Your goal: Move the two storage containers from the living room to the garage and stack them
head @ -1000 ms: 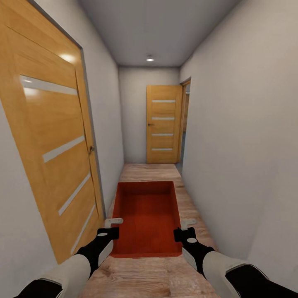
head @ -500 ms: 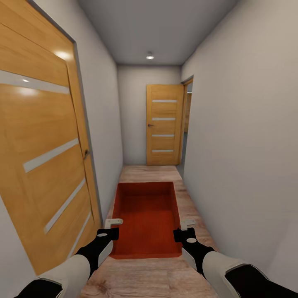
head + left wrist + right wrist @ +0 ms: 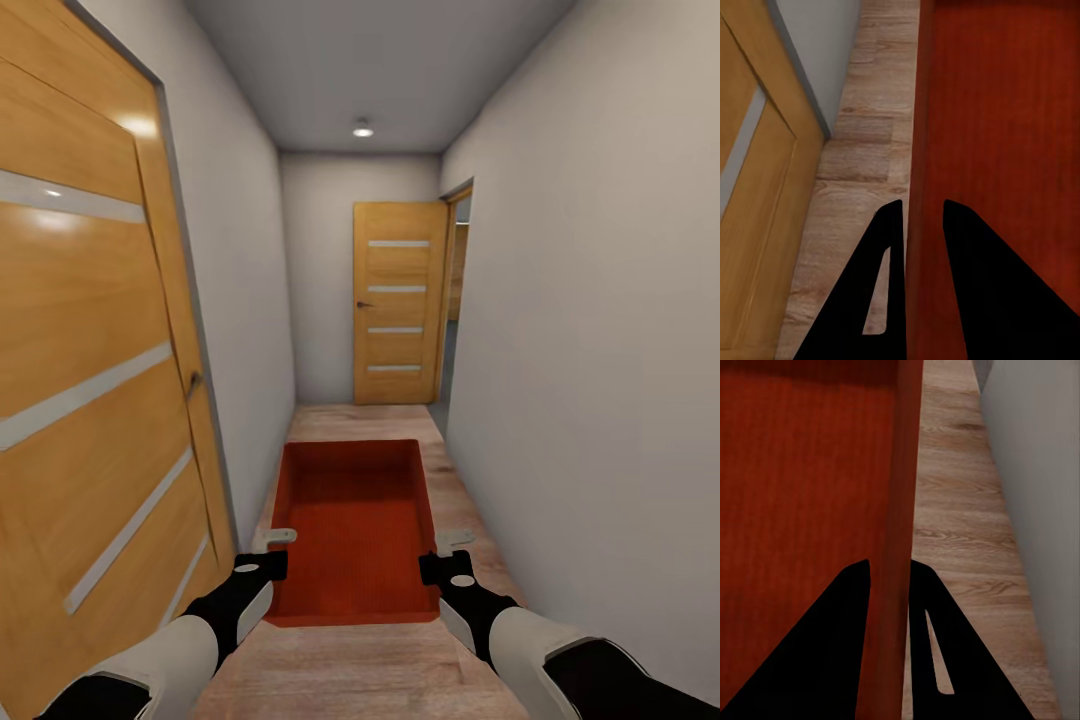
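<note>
Orange-red rectangular plastic bin [image 3: 358, 525] hangs low centre of the frame between both arms, left tool [image 3: 916, 225] and right tool [image 3: 889, 577] each clamped on a side wall, mid-carry along a wood-floored corridor; next, I judge, steer straight toward the far honey-wood door [image 3: 398, 300].

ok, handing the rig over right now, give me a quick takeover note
Left gripper: shut on the storage container's left side wall, one finger inside, one outside.
Right gripper: shut on its right side wall the same way.
The container is held level in front of the trunk, open side up, nothing inside. The rig is in a narrow hallway on wood-plank floor: wooden door close on the left, another door at the far end beside an opening.
Done: one container picked up, in transit.
Left: reach the garage, set it down, fetch the second, stack.
</note>
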Robot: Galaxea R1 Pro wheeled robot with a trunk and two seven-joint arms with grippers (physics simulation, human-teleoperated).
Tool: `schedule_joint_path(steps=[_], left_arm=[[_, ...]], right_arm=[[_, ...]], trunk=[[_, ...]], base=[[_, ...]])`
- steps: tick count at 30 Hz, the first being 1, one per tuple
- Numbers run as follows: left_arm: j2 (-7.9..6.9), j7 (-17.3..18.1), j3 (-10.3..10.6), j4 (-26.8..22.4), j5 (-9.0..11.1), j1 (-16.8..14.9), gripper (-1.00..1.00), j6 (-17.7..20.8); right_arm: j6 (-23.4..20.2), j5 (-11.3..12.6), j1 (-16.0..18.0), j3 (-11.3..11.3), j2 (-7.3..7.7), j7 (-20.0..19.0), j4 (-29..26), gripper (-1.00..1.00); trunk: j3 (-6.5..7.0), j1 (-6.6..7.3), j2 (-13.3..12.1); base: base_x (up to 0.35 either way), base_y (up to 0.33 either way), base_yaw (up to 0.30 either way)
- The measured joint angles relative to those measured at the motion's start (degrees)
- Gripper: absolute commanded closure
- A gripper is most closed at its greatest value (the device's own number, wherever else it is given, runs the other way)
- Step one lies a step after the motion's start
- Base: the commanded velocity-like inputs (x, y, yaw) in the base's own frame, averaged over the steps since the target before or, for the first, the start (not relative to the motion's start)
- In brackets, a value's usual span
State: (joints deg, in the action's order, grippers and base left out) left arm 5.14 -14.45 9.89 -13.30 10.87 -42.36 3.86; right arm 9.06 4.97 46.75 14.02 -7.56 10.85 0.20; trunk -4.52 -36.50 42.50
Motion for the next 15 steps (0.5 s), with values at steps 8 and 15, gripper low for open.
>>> schedule_joint_path(steps=[8, 15], left_arm=[[-0.08, 0.1, 0.0, 0.0, 0.0, 0.0, 1.0, 0.0], [-0.08, 0.1, 0.0, 0.0, 0.0, 0.0, 1.0, 0.0]], right_arm=[[0.0, 0.0, 0.0, 0.0, -0.08, 0.1, 0.0, 1.0], [0.0, 0.0, 0.0, 0.0, -0.08, 0.1, 0.0, 1.0]], trunk=[[0.0, 0.0, 0.0], [0.0, 0.0, 0.0]], base=[[0.322, 0.0, 0.0], [0.322, 0.0, 0.0]])
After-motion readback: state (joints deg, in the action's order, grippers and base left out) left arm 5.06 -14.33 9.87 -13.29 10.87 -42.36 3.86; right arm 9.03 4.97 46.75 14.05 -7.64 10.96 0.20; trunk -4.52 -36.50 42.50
